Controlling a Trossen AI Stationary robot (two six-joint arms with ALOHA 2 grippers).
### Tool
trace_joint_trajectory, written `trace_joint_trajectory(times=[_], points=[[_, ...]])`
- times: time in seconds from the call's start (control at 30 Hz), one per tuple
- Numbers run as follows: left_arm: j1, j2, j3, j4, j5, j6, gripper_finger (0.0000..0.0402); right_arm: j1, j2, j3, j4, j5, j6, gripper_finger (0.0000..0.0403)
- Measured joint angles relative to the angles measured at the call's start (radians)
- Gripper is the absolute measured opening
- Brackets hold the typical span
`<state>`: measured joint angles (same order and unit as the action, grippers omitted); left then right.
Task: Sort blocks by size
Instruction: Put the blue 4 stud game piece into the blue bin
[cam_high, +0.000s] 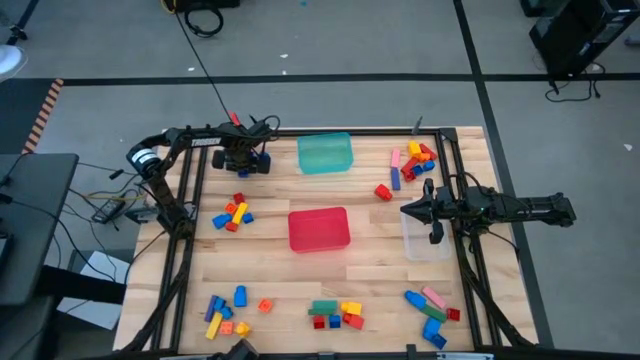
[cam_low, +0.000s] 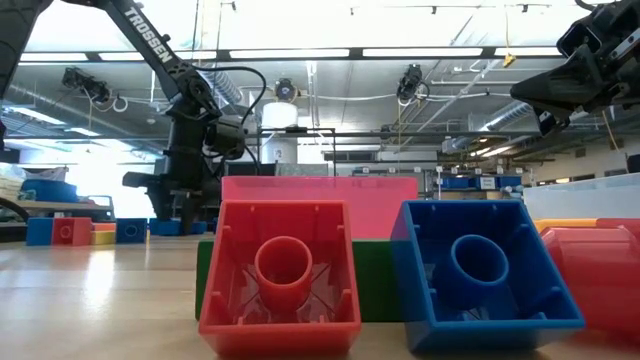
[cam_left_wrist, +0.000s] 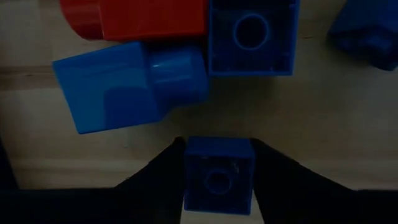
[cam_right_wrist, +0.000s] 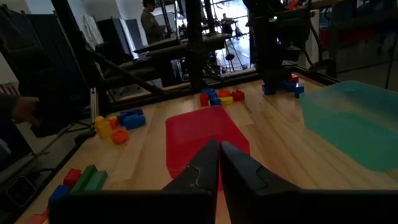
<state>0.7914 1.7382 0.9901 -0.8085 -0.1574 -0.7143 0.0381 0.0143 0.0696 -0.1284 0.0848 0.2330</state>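
My left gripper (cam_high: 245, 160) points down at the table's far left, over a small cluster of blocks. In the left wrist view a small blue block (cam_left_wrist: 217, 177) sits between its two fingers, which are shut on it. Just beyond lie a larger blue block (cam_left_wrist: 124, 84), a red block (cam_left_wrist: 143, 18) and another blue block (cam_left_wrist: 252, 34) with its hollow side up. My right gripper (cam_high: 405, 211) is shut and level at the right, above a clear tub (cam_high: 428, 245), holding nothing. My left gripper pinches the small blue block by two opposite sides (cam_left_wrist: 186, 180), one finger on each. The fingers come from above, pointing down. The block sits square between them, its ringed face up, on the wooden table top.
A teal tub (cam_high: 325, 152) stands at the far middle and a red tub (cam_high: 319, 228) at the centre. More block groups lie at the left (cam_high: 233, 213), near left (cam_high: 228, 312), near middle (cam_high: 335, 314), near right (cam_high: 430, 308) and far right (cam_high: 412, 165).
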Motion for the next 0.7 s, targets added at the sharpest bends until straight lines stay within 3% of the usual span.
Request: trace_joint_trajectory(times=[0.37, 0.7], points=[[-0.038, -0.04, -0.004, -0.038, 0.033, 0.0, 0.0151, 0.0, 0.0, 0.0, 0.0, 0.0, 0.0, 0.0032], [-0.142, -0.103, 0.119, -0.043, 0.043, 0.046, 0.0151, 0.0, 0.0, 0.0, 0.0, 0.0, 0.0, 0.0027]])
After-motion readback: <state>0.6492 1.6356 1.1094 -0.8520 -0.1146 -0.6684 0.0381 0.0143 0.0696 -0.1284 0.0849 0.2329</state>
